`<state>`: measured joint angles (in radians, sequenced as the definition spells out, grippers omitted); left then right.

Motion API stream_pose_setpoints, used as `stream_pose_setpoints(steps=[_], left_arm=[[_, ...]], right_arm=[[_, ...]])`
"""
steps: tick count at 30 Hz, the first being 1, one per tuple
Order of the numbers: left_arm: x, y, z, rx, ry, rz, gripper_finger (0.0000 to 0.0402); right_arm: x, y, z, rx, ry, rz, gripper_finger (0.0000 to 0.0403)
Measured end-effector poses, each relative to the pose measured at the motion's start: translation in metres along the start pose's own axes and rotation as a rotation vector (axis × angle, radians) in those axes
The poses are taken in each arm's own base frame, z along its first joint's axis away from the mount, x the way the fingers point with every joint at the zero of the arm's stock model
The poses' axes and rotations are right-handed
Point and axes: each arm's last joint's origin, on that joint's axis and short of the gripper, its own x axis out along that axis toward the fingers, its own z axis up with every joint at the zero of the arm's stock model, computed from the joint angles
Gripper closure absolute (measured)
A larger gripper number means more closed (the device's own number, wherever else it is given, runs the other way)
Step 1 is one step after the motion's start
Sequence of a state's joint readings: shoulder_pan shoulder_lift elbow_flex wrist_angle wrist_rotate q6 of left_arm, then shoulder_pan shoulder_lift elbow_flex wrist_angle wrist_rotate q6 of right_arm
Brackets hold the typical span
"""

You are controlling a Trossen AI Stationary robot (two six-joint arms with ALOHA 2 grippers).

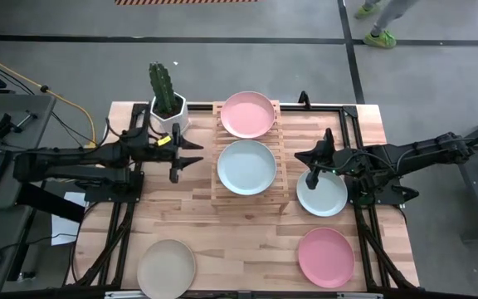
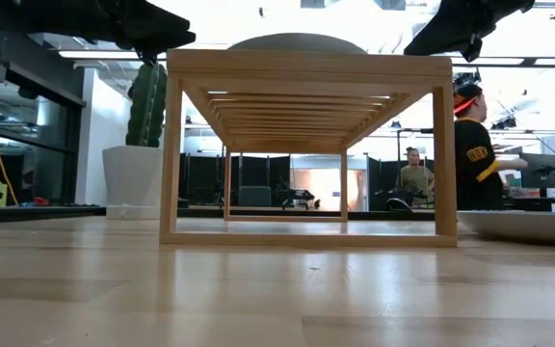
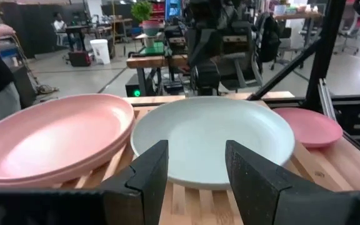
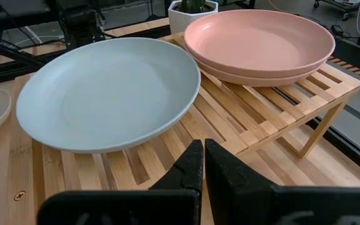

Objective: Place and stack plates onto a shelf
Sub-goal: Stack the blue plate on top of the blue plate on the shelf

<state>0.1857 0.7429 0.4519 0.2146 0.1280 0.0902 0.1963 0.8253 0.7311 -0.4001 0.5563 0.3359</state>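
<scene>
From above, the shelf [image 1: 250, 150] is seen between the two hands, carrying stacked pink plates [image 1: 248, 114] and a mint plate [image 1: 246, 166]; the left hand [image 1: 191, 154] is released and empty, the right hand [image 1: 312, 176] clenched on nothing above a second mint plate [image 1: 323, 195]. A beige plate [image 1: 166, 267] and pink plate [image 1: 325, 257] remain on the worktop [image 1: 214, 241].

In the left wrist view, the mint plate lies just ahead of the spread fingers [image 3: 150, 174].

A slip is judged possible (shallow rims, clenched fingers) when the next plate is gripped.
</scene>
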Motion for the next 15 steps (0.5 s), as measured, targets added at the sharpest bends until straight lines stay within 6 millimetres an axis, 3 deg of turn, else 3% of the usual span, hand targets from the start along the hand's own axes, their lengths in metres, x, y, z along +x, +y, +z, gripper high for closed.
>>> stream_pose_setpoints(steps=[6,15], left_arm=[[0.000,-0.003,0.000,0.001,0.005,-0.015,0.0252],[0.000,-0.003,0.000,0.010,0.005,-0.015,0.0252]], right_arm=[[0.001,-0.008,0.000,0.118,-0.018,-0.130,0.0402],[0.001,-0.049,-0.027,0.331,0.270,-0.475,0.0402]])
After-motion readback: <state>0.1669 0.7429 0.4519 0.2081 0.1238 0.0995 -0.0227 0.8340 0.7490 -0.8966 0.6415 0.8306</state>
